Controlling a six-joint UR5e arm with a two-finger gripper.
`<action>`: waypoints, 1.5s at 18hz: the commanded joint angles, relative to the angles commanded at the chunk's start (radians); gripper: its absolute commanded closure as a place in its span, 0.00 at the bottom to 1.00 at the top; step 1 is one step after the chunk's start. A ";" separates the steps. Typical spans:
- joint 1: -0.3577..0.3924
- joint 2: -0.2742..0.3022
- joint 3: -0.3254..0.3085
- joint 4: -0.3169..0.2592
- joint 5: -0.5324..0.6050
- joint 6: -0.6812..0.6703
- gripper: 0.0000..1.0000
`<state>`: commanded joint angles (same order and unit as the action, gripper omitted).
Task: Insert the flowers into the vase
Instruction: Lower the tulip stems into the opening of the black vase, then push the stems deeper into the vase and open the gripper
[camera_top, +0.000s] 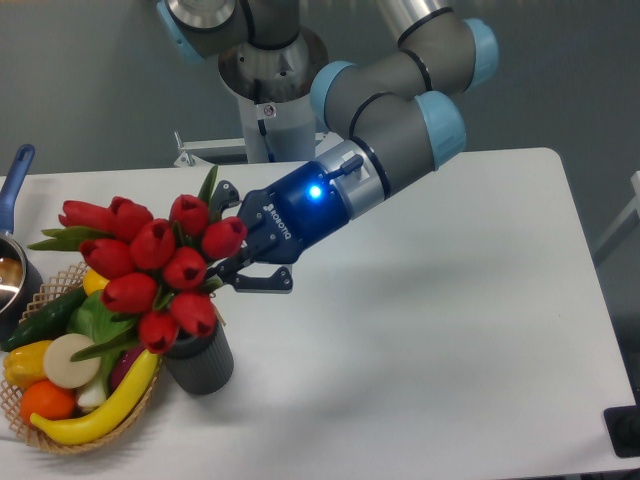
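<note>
The flowers (150, 265), a bunch of red tulips with green leaves, are held by my gripper above the vase (203, 362), a dark ribbed cylinder at the front left of the table. The blooms spread wider than the vase and lean left over the basket. My gripper (238, 240) reaches in from the right at bloom height, tilted down to the left. Its fingers (224, 193) look spread apart above and below the rightmost tulip, but it is closed on the flowers. The fingertips are partly hidden behind the blooms. The stems and the vase opening are hidden by the blooms.
A wicker basket (60, 440) with a banana, an orange, a cucumber and other produce sits just left of the vase. A blue-handled pot (14, 200) stands at the far left edge. The white table (430, 340) stretches to the right.
</note>
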<state>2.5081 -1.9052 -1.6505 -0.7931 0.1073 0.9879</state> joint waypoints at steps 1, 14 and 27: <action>-0.008 -0.005 0.002 0.002 0.000 0.000 0.95; -0.035 -0.008 -0.074 0.034 0.011 0.057 0.93; -0.034 -0.015 -0.155 0.035 0.046 0.189 0.90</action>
<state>2.4743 -1.9205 -1.8054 -0.7578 0.1532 1.1765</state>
